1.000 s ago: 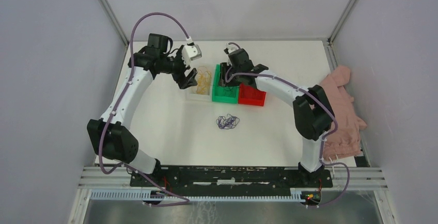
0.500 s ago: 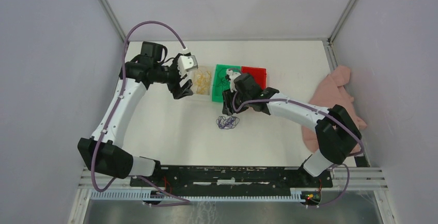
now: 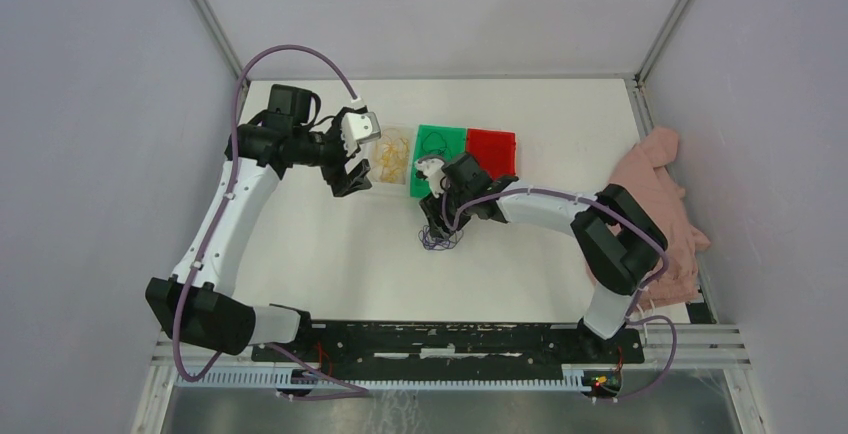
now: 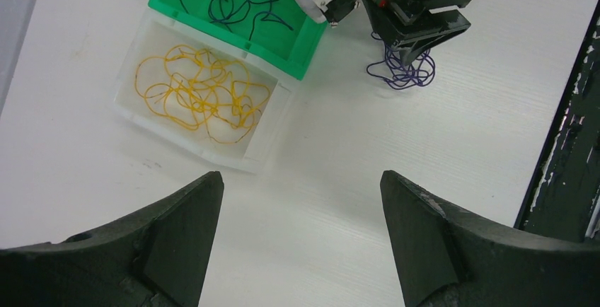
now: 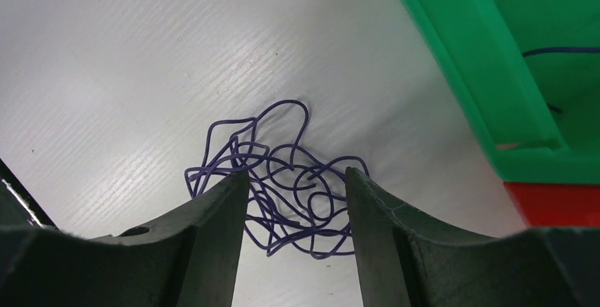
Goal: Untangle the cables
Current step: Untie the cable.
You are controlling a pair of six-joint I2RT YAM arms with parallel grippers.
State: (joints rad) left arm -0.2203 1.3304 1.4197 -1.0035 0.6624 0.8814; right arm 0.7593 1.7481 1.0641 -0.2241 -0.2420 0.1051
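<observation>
The right gripper (image 5: 297, 204), half open and empty, straddles the tangled thin purple cable (image 5: 279, 172) lying on the white table (image 5: 106, 52) just under it. If it closes here, it may pinch several loops and tighten the knot. Farther away, the left gripper (image 4: 301, 180) hovers wide open and empty.

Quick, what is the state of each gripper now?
Left gripper: open, empty.
Right gripper: open, straddling the purple cable tangle, not gripping it.

Glossy green plastic bin (image 5: 453, 59); smooth purple wire tangle (image 5: 283, 180); matt, plain white tabletop (image 5: 106, 52); pink cloth (image 3: 660, 194) at three o'clock.
</observation>
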